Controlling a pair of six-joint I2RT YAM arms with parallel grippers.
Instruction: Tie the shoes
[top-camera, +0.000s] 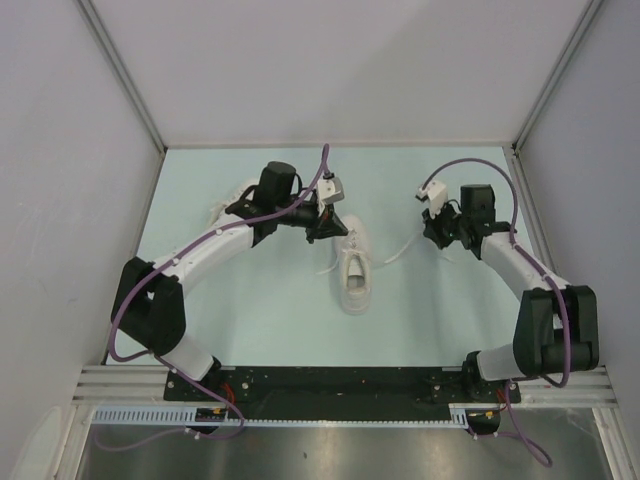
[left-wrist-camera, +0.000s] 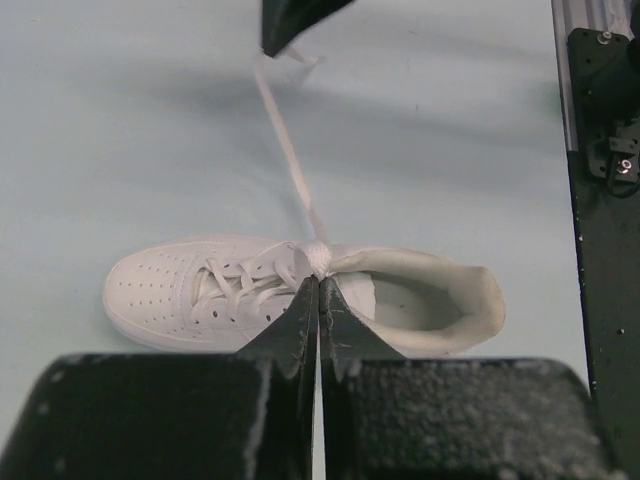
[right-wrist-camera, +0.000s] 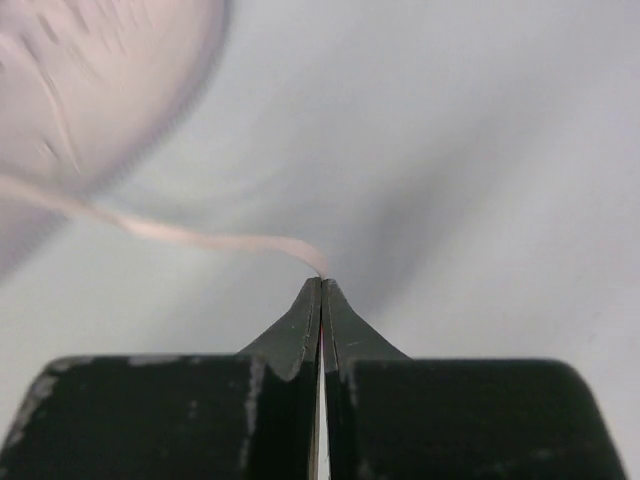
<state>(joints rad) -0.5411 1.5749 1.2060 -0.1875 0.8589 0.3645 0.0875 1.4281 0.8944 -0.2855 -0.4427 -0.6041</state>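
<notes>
One white shoe (top-camera: 356, 268) lies mid-table, toe toward the far wall; it also shows in the left wrist view (left-wrist-camera: 200, 290) and blurred in the right wrist view (right-wrist-camera: 90, 80). My left gripper (top-camera: 327, 226) is shut on a lace (left-wrist-camera: 318, 258) at the top of the shoe's tongue. My right gripper (top-camera: 437, 236) is shut on the end of the other lace (right-wrist-camera: 200, 238), which runs slack from the shoe (top-camera: 398, 251). A second white shoe (top-camera: 224, 208) is mostly hidden behind my left arm.
Grey walls enclose the pale table on three sides. A black base rail (left-wrist-camera: 600, 200) runs along the near edge. A loose lace loop (top-camera: 329, 268) lies left of the middle shoe.
</notes>
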